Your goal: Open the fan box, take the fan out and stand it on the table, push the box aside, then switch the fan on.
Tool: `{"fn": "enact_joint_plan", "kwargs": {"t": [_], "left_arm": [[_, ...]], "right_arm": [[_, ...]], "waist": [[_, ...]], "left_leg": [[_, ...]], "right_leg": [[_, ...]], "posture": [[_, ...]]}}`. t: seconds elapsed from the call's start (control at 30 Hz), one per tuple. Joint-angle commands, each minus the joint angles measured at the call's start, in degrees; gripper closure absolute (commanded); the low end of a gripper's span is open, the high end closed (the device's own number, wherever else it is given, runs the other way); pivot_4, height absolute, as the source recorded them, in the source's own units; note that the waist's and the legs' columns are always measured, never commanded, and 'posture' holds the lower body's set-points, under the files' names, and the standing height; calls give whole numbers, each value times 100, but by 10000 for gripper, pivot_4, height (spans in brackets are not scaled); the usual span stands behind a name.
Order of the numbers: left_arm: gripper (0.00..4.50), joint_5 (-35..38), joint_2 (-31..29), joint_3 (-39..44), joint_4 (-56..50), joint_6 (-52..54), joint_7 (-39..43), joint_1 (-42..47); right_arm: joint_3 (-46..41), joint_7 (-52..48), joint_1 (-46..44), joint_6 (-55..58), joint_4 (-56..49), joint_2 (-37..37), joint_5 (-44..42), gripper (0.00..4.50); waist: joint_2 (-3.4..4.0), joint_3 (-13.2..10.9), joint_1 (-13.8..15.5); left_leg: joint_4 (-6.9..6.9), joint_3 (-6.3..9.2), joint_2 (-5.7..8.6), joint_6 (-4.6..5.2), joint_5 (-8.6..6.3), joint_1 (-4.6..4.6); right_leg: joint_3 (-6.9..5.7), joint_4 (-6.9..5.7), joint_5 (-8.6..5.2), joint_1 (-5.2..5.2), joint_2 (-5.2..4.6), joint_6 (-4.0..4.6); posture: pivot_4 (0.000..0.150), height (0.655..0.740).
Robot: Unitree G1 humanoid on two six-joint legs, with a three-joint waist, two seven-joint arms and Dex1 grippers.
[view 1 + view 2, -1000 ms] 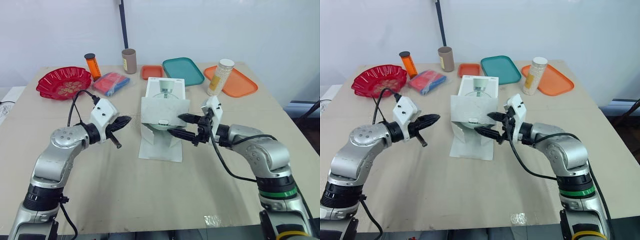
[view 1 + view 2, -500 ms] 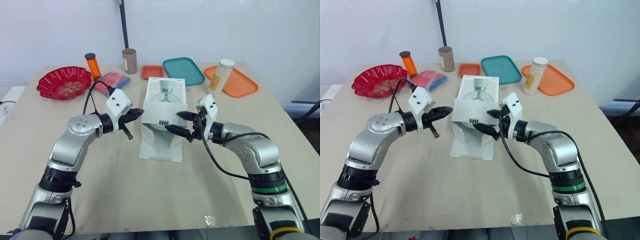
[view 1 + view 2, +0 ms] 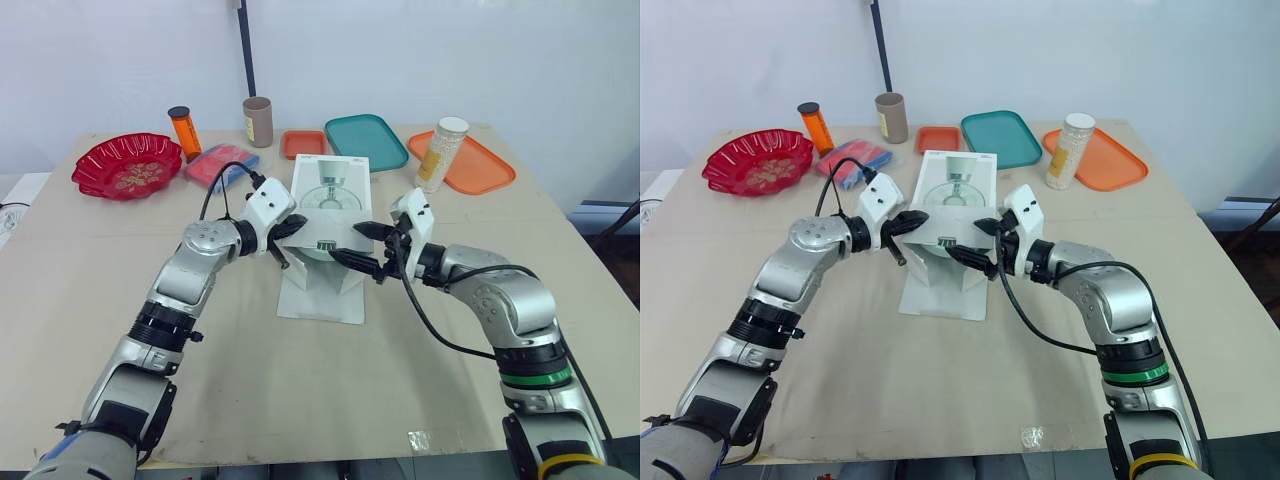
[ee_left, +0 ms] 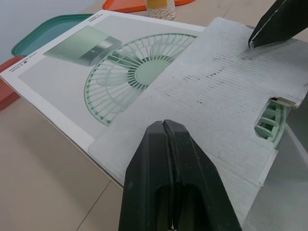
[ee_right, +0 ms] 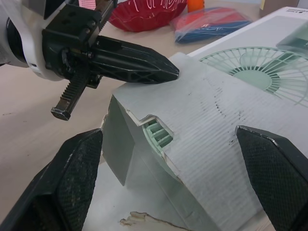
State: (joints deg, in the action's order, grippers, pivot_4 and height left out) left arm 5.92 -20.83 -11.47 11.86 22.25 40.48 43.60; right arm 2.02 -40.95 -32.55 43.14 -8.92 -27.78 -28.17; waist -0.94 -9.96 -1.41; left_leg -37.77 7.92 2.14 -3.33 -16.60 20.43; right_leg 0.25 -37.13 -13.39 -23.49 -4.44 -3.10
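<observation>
Sitting mid-way across the counter [image 3: 240, 380], the fan box [image 3: 331, 192] is pointing its long axis away from the robot. The closed left hand [image 3: 291, 227] is touching the left edge of the raised flap [image 3: 325, 233]; the open right hand [image 3: 357, 246] is straddling the right edge, equally near.

Left arm: elbow bent, forearm reaching forward and in toward the centre.
Left gripper [image 3: 303, 223]: fingers [image 4: 192, 187] pressed together with no gap, tips pointing to the robot's right.
Right arm: elbow out, forearm swung in toward the left.
Right gripper [image 3: 343, 240]: fingers [image 5: 72, 185] spread wide, one above the other.
Tips: facing each other, near, apart.
</observation>
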Motion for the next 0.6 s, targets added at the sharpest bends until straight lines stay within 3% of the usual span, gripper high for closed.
{"fn": "enact_joint_plan", "kwargs": {"t": [0.03,0.3,0.6], "left_arm": [[44461,-160,-4,-43,9,-40,-15,128],[44461,-179,81,-38,-47,71,-15,78],[44461,-192,174,-46,-102,174,39,75]], "right_arm": [[-289,-40,86,135,-816,-146,-344,0],[-138,-63,663,432,-1995,-434,-655,0],[424,235,866,529,-2142,-337,-447,0]], "waist": [[0,0,1],[0,1,3],[0,1,3]], "left_leg": [[0,0,0,0,0,0],[-4,2,0,2,-1,0],[-7,4,1,3,-1,0]], "right_leg": [[0,0,0,0,0,0],[-2,0,0,3,0,-1],[-3,-1,0,5,0,-1]], "posture": [[1500,7400],[1500,7400],[1500,7400]]}}
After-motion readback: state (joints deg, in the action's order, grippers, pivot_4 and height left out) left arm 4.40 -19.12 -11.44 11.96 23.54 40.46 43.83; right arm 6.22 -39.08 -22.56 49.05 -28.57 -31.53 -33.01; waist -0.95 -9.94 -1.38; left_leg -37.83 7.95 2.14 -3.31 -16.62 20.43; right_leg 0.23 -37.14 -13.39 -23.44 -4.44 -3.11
